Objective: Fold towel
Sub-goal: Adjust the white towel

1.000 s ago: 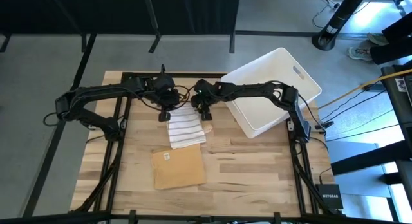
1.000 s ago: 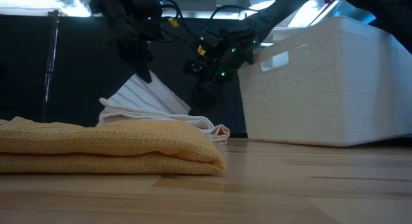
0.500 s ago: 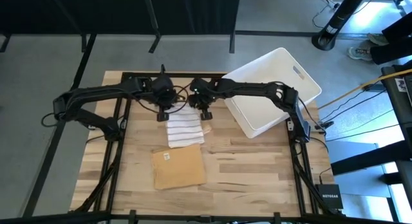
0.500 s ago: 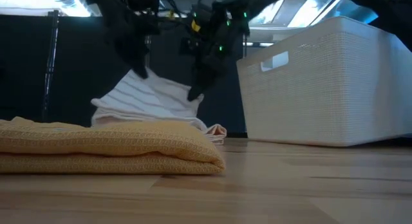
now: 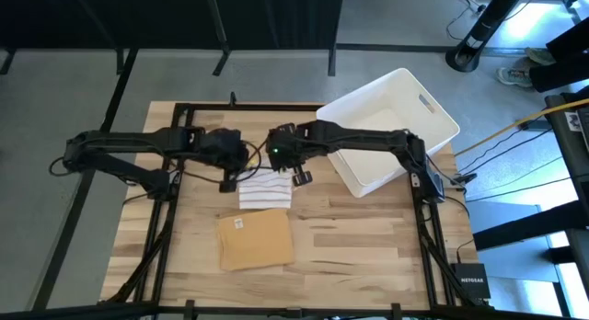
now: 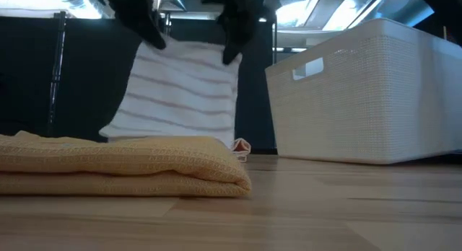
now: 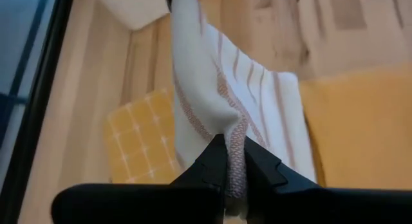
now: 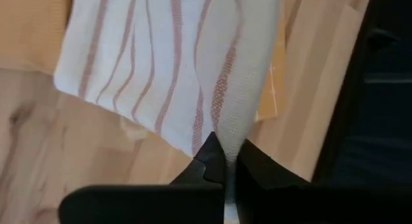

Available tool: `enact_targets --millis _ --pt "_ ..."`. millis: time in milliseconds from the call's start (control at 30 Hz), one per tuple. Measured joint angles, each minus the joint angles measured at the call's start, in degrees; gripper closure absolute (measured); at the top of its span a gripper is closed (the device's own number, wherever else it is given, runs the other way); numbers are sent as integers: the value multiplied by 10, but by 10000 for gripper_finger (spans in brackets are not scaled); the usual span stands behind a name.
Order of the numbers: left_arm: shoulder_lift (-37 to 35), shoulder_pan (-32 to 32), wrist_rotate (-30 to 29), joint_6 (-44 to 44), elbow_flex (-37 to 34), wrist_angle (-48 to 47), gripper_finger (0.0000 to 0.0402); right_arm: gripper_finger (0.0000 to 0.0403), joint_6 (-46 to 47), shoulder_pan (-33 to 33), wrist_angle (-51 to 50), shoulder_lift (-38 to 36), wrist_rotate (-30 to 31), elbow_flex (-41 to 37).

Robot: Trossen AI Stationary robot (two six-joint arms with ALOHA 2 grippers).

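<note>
Striped towel [image 5: 265, 187] hangs lifted off the counter [image 5: 359, 237], near the middle toward the far edge, held by its top edge at two corners. Left pincer [image 5: 227, 180] is pressed shut on one top corner, right pincer [image 5: 300, 176] pinches the other; towel stretched flat between them.

Edges & room: white bin [image 5: 391, 127] sits at the far right corner, just beside the right arm, so little room on that side. Tan folded cloth [image 5: 255, 239] lies toward the near edge, below the hanging towel. Near right part of the counter is bare wood, most open room there. Left side has a strip of bare wood along the left edge.

Low view: towel [image 6: 182, 92] hangs as an upright sheet w/ thin reddish stripes, its lower edge hidden behind the tan cloth [image 6: 123, 164]; cannot tell if it touches the counter. Bin [image 6: 361, 92] wall stands to the side, apart from the towel. A small bit of other fabric [image 6: 240, 146] shows at the towel's foot.

Wrist views only: left wrist shows fingers [image 7: 212, 163] closed on a bunched towel edge [image 7: 232, 102], plus a yellow checked cloth [image 7: 138, 140] underneath, not clear from above. Right wrist shows fingers [image 8: 209, 159] nipping the towel's [image 8: 161, 63] hem.
</note>
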Motion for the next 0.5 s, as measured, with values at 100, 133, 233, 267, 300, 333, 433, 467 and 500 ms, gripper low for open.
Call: enact_targets --millis 100,133,233,267,300,333,433,467,500 --pt "-3 -33 -24 -8 0 22 385 395 24 22 -50 0 24 37" --pt "-3 -42 -35 -6 0 39 385 395 28 29 -61 0 37 50" --pt "-3 -64 -49 0 2 81 385 395 35 55 -89 0 81 93" --pt "-3 -72 -51 -1 5 81 385 395 39 63 -105 -1 92 107" --pt "-3 -80 -54 -9 9 80 385 395 44 70 -119 -1 97 121" --pt "-3 -88 -59 -22 12 80 385 395 54 75 -129 -2 96 128" --pt "-3 -113 -80 -68 13 98 385 395 55 84 -135 -21 73 112" --pt "-3 -121 -88 -84 13 99 385 395 56 84 -137 -23 60 111" --pt "-3 -129 -97 -99 13 96 385 395 57 82 -141 -23 50 111"
